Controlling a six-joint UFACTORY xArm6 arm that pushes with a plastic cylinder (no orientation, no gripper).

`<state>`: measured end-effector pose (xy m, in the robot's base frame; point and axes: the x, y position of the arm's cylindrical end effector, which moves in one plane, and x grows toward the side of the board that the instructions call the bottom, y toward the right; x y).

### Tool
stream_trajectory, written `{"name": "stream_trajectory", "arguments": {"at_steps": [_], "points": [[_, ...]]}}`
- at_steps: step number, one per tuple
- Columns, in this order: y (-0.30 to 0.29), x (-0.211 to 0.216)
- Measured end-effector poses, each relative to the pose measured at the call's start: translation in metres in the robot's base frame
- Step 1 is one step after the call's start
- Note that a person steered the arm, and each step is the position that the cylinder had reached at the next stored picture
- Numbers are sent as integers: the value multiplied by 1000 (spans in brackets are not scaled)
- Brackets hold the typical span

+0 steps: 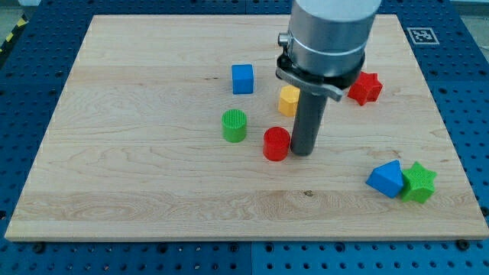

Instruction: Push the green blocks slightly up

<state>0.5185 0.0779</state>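
A green cylinder [234, 125] stands near the board's middle. A green star [419, 182] lies at the lower right, touching a blue triangular block [386, 179] on its left. My tip [302, 151] rests on the board just right of a red cylinder [276, 143], touching or nearly touching it. The tip is to the right of the green cylinder and slightly below it, and far left of the green star.
A blue cube [242, 79] sits above the green cylinder. A yellow block [289, 100] is partly hidden behind the rod. A red star [366, 88] lies at the right of the arm. The wooden board [137, 168] sits on a blue perforated table.
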Motion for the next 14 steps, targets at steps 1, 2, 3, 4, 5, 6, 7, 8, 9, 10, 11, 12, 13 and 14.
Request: {"name": "stream_trajectory", "arguments": {"at_steps": [1,2,3,4,5,6,7,8,9,10,11,12,13,14], "points": [[-9,31],[-59,26],[-82,10],[-79,6],[-91,-8],[-97,-21],[-102,-33],[-102,-43],[-115,-51],[-136,-32],[-132,17],[-76,56],[-4,85],[56,86]]}}
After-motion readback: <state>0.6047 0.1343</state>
